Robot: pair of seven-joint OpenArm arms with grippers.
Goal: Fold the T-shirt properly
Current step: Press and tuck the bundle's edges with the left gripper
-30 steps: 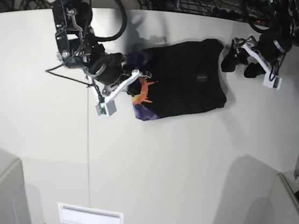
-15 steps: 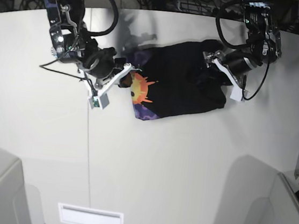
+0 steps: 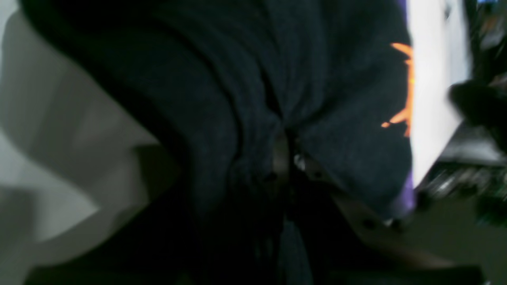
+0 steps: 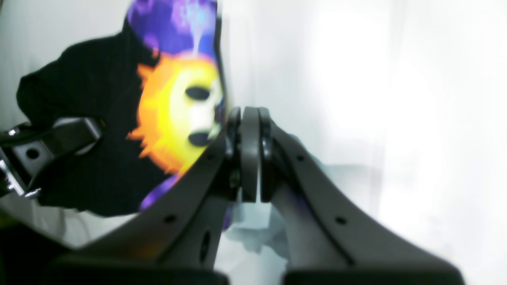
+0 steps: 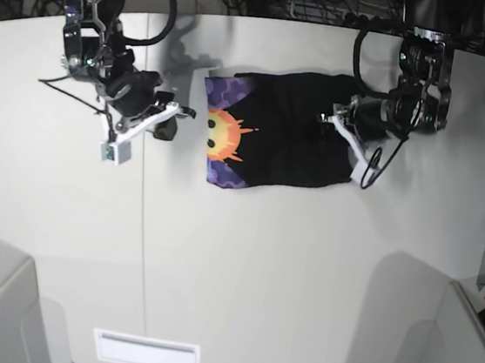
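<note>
Here a black T-shirt lies partly folded near the far edge of a white table, bunched into a rough rectangle, with a strip of its print, an orange-yellow sun face on purple, turned up along the side nearer the right arm. The right gripper hangs over bare table just beside that printed edge, apart from the cloth, its jaws pressed together with nothing between them. The left gripper is at the opposite end of the shirt, low against the fabric; its wrist view is filled with blurred dark folds gathered toward the jaws, which suggests they are clamped on the cloth, though the blur leaves this uncertain. As a judgement, the folding looks well under way but unfinished: the shirt is compact, yet its outline is uneven, the edges do not line up, and a further fold and some smoothing seem to remain.
</note>
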